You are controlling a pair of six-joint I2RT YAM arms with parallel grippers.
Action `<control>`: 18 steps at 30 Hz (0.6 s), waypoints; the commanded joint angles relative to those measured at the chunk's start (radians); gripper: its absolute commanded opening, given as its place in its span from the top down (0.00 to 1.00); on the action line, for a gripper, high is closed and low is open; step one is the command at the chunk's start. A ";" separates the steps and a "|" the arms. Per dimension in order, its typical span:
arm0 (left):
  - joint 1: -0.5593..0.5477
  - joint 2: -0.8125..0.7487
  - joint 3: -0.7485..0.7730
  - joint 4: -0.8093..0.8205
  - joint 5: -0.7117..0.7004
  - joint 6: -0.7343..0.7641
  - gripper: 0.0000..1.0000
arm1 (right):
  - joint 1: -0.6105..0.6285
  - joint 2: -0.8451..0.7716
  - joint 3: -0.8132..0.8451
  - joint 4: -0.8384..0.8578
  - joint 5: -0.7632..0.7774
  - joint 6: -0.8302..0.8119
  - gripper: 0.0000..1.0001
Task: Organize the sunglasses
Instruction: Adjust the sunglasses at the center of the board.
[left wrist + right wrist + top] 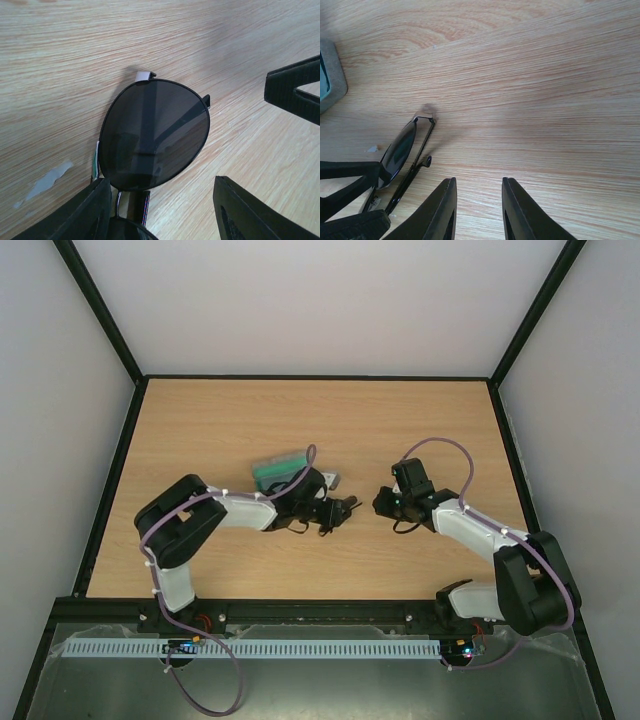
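The sunglasses (155,132) lie folded on the wooden table, dark round lens up, with the temple arms showing through it. My left gripper (162,210) is open and straddles their near end. Its left finger overlaps the second lens, and its right finger stands apart from them. In the top view the glasses (333,517) are mostly hidden under the left gripper (345,508). The right wrist view shows them (400,147) edge-on, between the left gripper's fingers (350,175). My right gripper (479,210) is open and empty, just right of the glasses and low over the table (384,502).
The grey case with green lining (280,468) lies open behind the left wrist, and its corner shows in the right wrist view (330,75). A small pale piece (333,480) lies beside it. A right gripper finger (295,95) shows in the left wrist view. Black rails edge the table.
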 commanded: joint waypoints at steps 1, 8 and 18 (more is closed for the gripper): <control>0.036 -0.050 0.013 -0.059 0.086 0.030 0.41 | -0.004 0.009 0.015 -0.019 -0.042 -0.019 0.73; 0.074 -0.083 0.015 -0.013 0.184 0.037 0.37 | -0.004 0.004 0.013 -0.015 -0.055 -0.028 0.73; 0.023 -0.191 0.052 -0.286 -0.058 0.074 0.43 | -0.005 0.007 0.018 0.000 -0.070 -0.033 0.73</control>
